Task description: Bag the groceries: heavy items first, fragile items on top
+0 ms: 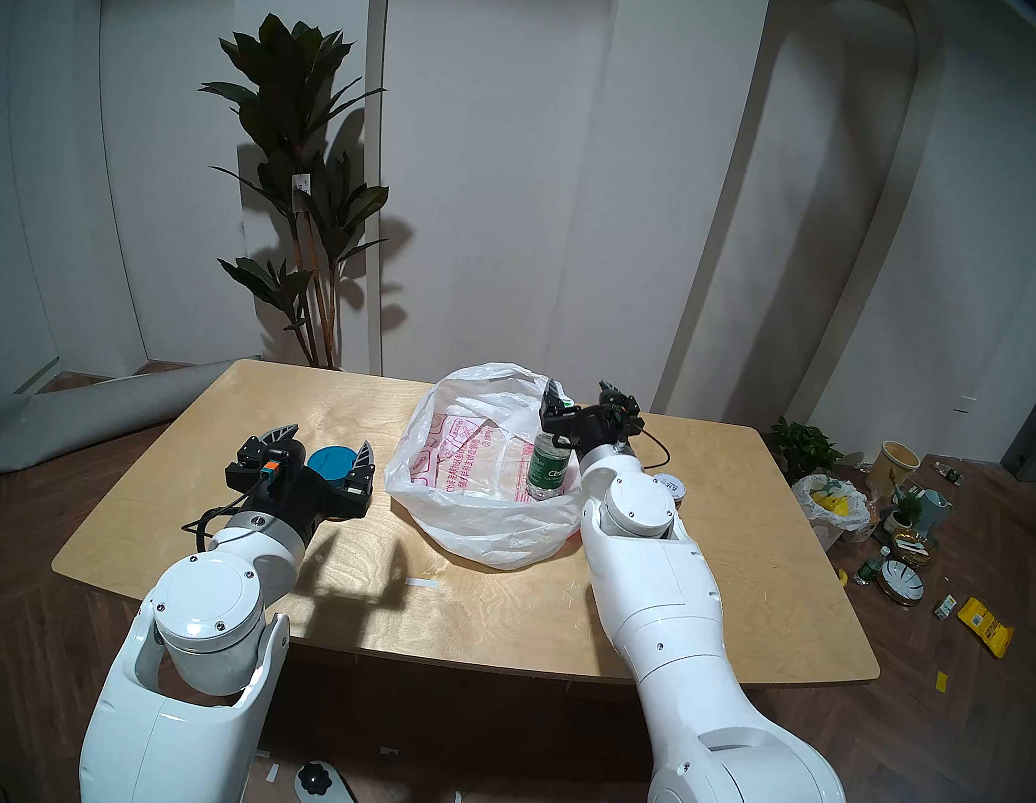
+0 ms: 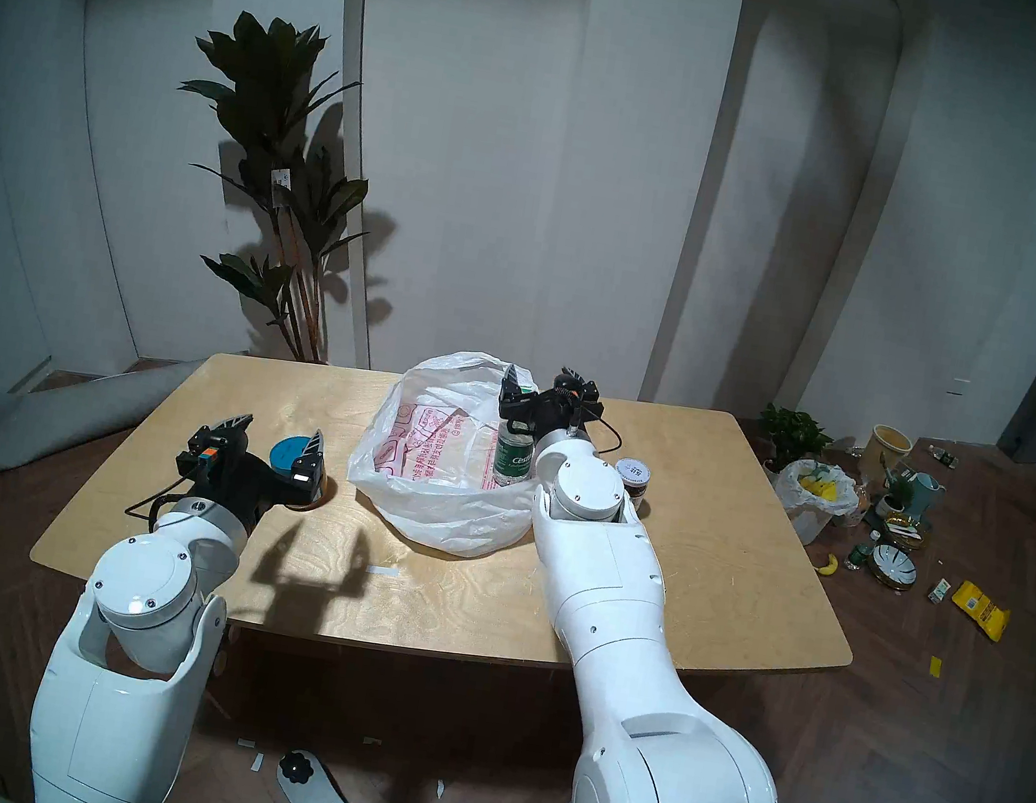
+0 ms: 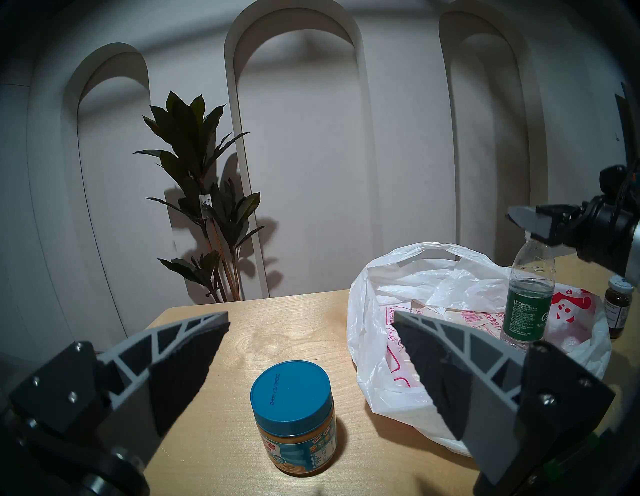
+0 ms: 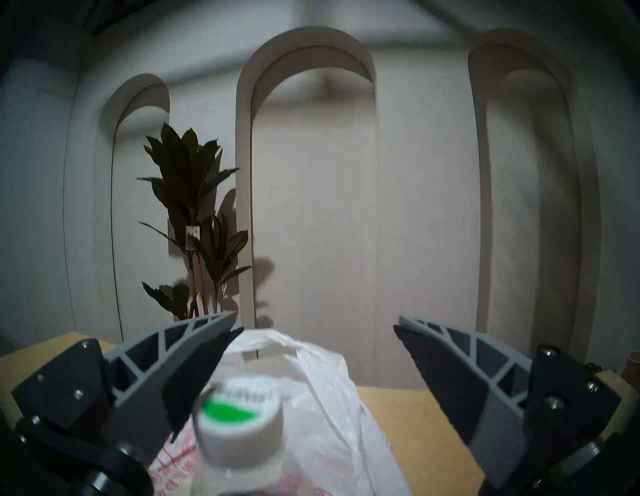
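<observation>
The white plastic bag [image 1: 471, 518] with red print lies open on the table's middle. The clear water bottle [image 1: 547, 472] with a green label stands upright inside the bag at its right side. My right gripper [image 1: 580, 393] is open just above the bottle's white cap [image 4: 239, 412], not gripping it. The blue-lidded jar [image 1: 329, 462] stands on the table left of the bag. My left gripper [image 1: 329, 437] is open, with a finger on either side of the jar [image 3: 294, 412], a little above it. The small dark white-lidded jar [image 1: 669, 484] stands right of the bag, partly behind my right arm.
The wooden table [image 1: 741, 592] has rounded edges. A tall plant [image 1: 299, 190] stands behind its far left. On the floor at the right lie a smaller plastic bag showing yellow [image 1: 831, 505], a yellow packet [image 1: 984, 625], bowls and pots. A grey rolled mat [image 1: 30, 418] lies at the left.
</observation>
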